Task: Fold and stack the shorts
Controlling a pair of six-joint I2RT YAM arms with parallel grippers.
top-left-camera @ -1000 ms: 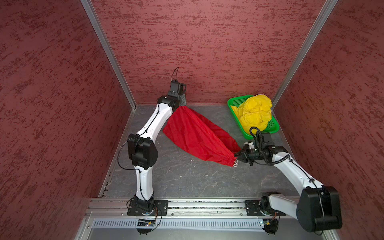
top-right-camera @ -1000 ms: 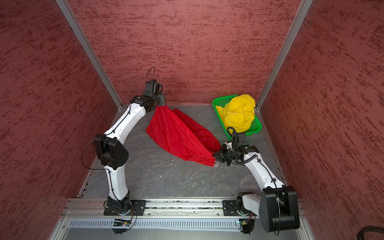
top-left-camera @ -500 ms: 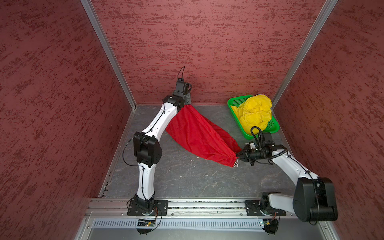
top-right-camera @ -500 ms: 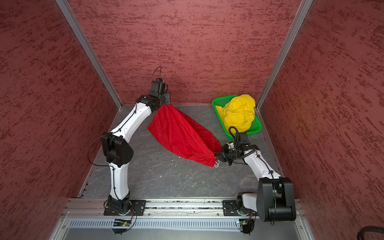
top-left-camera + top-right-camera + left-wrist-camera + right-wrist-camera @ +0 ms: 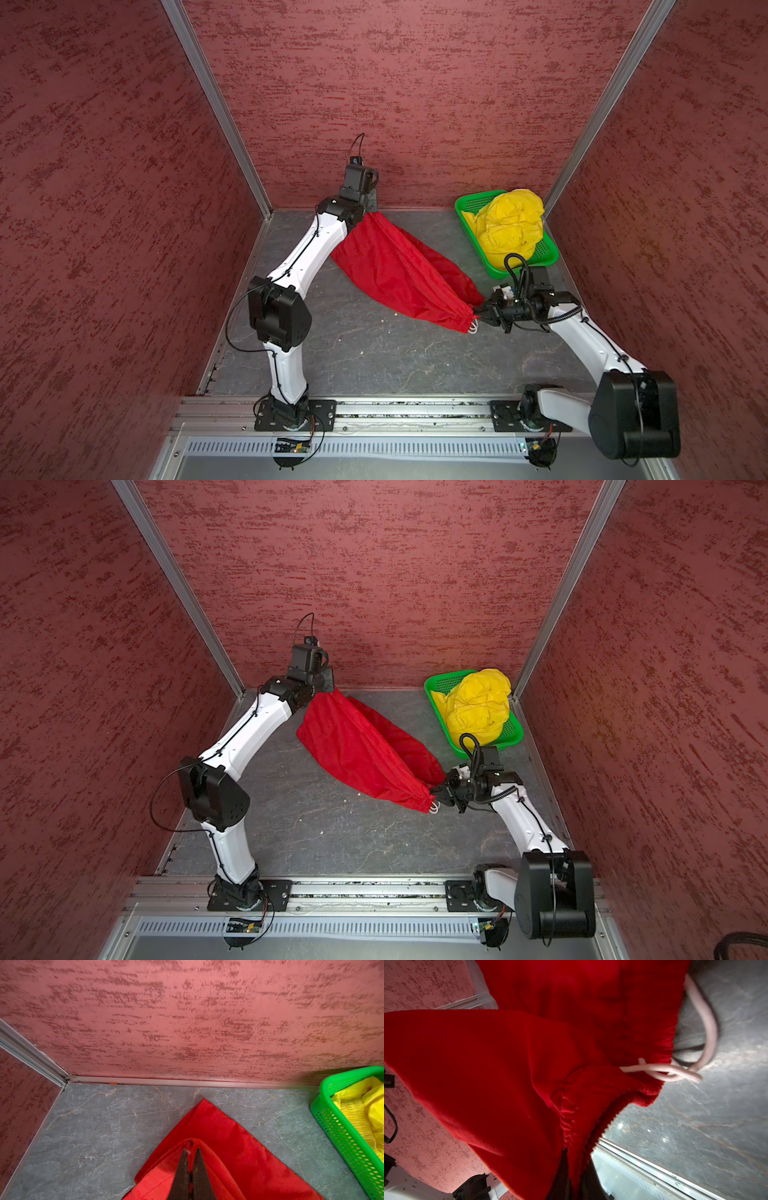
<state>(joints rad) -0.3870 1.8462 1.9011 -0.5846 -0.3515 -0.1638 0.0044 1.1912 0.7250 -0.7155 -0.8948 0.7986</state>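
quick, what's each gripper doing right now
left gripper: shut on the red shorts
right gripper: shut on the red shorts too, at the drawstring end

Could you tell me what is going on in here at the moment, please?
Two robot arms hold a pair of red shorts stretched between them over the table. The left hand pinches one end near the back wall; the right hand grips the waistband by the white drawstring. No fold is made yet. The yellow shorts lie bunched in the green basket, untouched.
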